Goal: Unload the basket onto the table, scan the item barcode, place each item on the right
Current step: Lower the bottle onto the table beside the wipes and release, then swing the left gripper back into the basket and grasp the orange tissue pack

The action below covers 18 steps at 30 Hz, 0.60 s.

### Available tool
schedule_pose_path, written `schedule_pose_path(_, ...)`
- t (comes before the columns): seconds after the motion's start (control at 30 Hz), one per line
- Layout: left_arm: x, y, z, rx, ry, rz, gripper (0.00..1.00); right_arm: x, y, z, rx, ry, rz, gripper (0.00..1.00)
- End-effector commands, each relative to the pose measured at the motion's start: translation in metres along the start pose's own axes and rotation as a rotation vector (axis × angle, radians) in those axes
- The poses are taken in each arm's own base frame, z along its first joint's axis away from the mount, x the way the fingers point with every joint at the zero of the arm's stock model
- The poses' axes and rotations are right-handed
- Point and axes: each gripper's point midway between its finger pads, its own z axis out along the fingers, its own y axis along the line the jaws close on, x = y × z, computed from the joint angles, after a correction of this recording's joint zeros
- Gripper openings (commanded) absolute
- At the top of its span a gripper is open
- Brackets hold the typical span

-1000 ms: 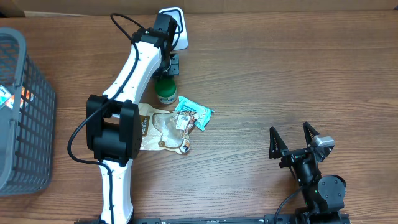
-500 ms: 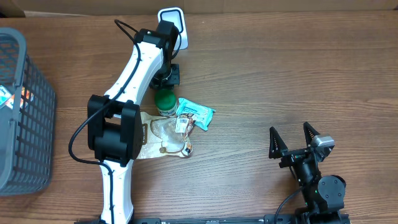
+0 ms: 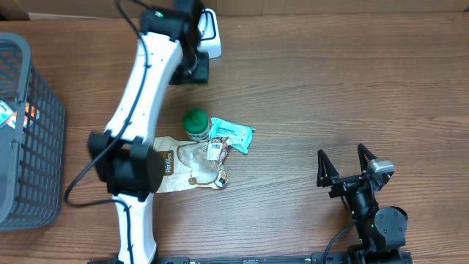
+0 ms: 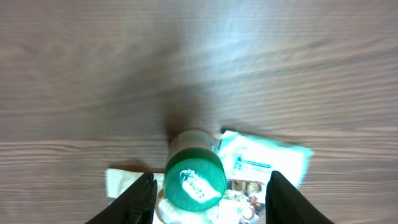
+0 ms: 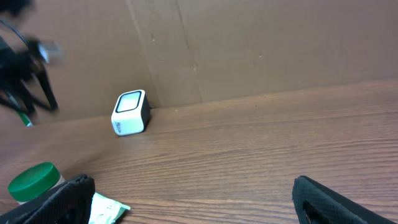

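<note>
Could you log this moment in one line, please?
left gripper: open, clear of jar | right gripper: open, empty | jar: upright by packets

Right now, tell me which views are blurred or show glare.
Left wrist view: whole frame smeared, green-lidded jar soft, pale glare on the table. Right wrist view: scanner crisp, left arm at the edge blurred. Overhead view: mostly sharp.

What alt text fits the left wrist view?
A green-capped bottle stands upright on the wooden table, seen from above, framed between the two dark fingers of the open left gripper, which do not touch it. A light blue snack packet lies right of the bottle and a pale pouch at its lower left.
</note>
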Motion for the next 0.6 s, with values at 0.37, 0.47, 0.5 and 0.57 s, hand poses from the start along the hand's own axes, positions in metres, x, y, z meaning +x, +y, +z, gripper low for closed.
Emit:
schedule_pose_path(0.37,0.026,0.167,-0.253,-0.116,-0.593,-0.347,0.62,0.002,0.001,0.0,-0.007,-0.003,-0.002,1.0)
schedule_pose_path(0.47,0.041,0.204,-0.268,-0.144,-0.628,-0.449,0.68,0.002,0.001,0.0,-0.007,-0.003,-0.002,1.0)
schedule_pose_path(0.5,0.045,0.215,-0.271,-0.155,-0.634,-0.48,0.7,0.002,0.001,0.0,-0.007,-0.003,-0.002,1.0)
schedule_pose_path(0.57,0.053,0.238,-0.275,-0.181,-0.641,-0.543,0.72,0.002,0.001,0.0,-0.007,-0.003,-0.002,1.0)
